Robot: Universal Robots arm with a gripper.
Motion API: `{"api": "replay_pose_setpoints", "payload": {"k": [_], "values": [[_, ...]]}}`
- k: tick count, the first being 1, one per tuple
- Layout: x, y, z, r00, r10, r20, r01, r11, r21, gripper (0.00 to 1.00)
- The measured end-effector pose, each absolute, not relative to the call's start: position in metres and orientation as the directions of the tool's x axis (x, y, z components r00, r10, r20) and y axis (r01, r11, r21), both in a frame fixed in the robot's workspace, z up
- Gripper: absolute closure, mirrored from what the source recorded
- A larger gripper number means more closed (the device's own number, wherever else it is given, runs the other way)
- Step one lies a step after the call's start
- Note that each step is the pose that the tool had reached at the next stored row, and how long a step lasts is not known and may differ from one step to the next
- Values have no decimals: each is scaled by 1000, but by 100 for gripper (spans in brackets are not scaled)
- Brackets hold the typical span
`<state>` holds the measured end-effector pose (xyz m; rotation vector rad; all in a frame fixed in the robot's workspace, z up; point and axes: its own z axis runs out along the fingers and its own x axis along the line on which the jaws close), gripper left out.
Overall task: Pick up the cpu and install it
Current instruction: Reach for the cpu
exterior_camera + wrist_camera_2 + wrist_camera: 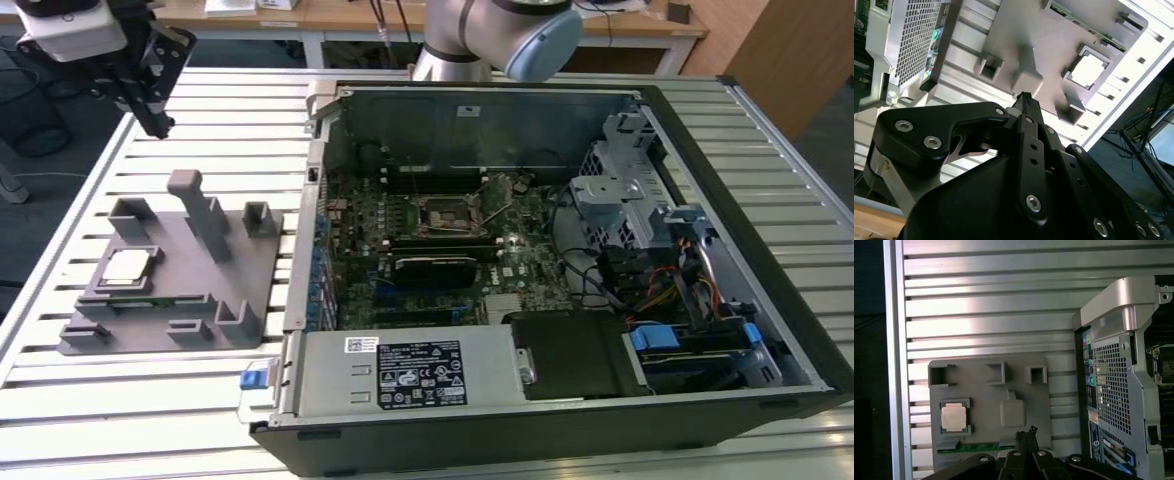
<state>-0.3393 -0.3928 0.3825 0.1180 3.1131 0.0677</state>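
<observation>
Closest to me is the big open computer case [534,425]. It sits on the exterior view's right side of the counter [80,400]. Beside it, on the exterior view's left, is a grey holder [214,300] with little walls and posts. The cpu [130,267] lies flat in a square pocket of that holder, shiny side up. It is square, so no side is the long one.

Farther back and high in the air hangs the gripper [163,128]. Its jaws are pressed together and they pinch nothing. The cpu is down low, nearer to me than the jaws and a bit toward the exterior view's left. The jaws are not right over it, and the two are well apart. In the first wrist view the cpu [953,417] sits off to one side of the gripper [1026,434].

Deeper in the case is the socket [441,212], and I think it is empty. Farthest back is the arm [507,30]. I think the cpu has not been picked up yet.
</observation>
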Motion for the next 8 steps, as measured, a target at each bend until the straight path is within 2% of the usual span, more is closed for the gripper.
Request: {"api": "replay_pose_setpoints", "payload": {"k": [8], "values": [[-364,-393,382,-997,76,-24,75,996,44,89]]}}
